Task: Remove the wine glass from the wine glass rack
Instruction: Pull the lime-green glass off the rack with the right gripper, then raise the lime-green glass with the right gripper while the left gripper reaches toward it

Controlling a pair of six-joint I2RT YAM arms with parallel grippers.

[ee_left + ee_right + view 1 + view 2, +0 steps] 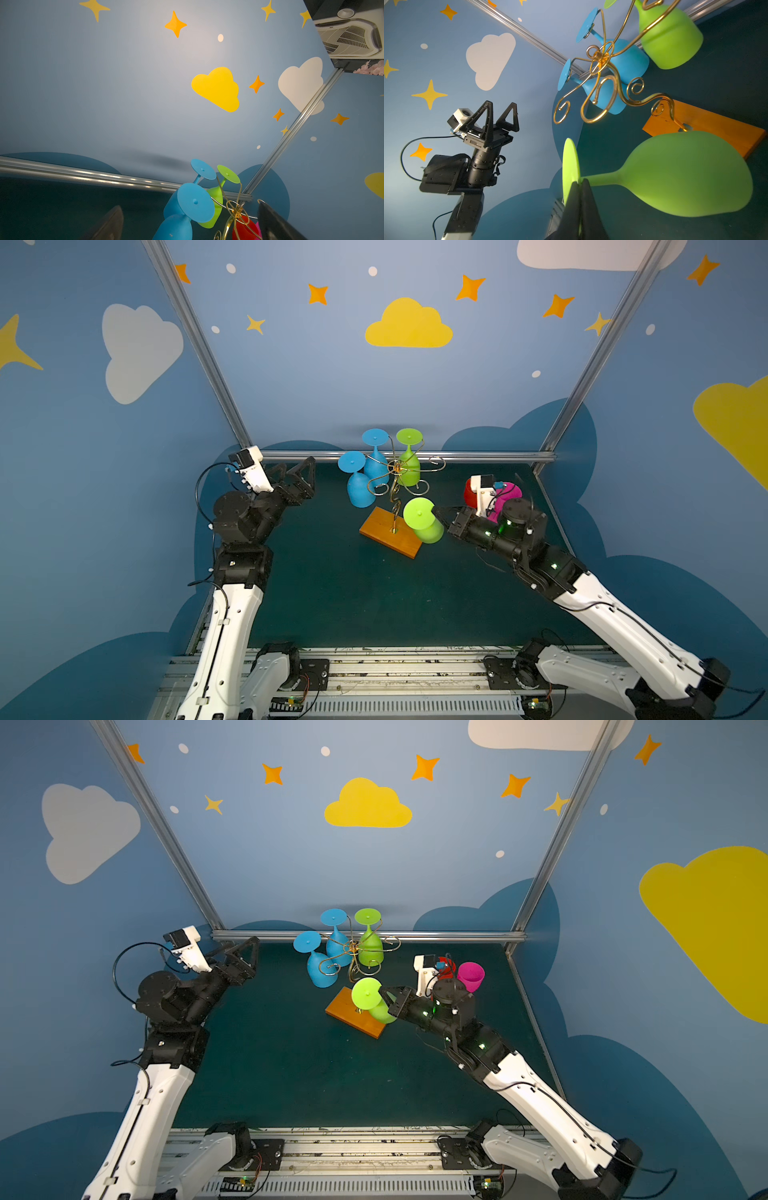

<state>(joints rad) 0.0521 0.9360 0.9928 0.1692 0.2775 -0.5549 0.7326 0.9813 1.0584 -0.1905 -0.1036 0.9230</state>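
The right gripper (580,182) has its jaws pressed together on the edge of the flat foot of a green wine glass (683,174). That glass is held upside down, bowl lowest, clear of the gold scroll arms and high beside the stem of the wine glass rack (395,489); in both top views it hangs over the right near part of the rack's orange-brown wooden base (384,533), and the bowl is clear of the wood. Three other glasses hang foot-up on the rack's curled arms: a blue glass (359,483) on the left, a second blue glass (376,456) behind it, and a second green glass (409,460) at the back right. The rack stands upright near the middle of the dark green counter (353,593), toward the back wall. The left gripper (297,479) hovers well apart from the rack on the left side, its jaws spread wide and holding nothing. Behind the right arm's wrist, near the right back corner of the counter, stand a red wine glass and a pink wine glass, just beside each other.
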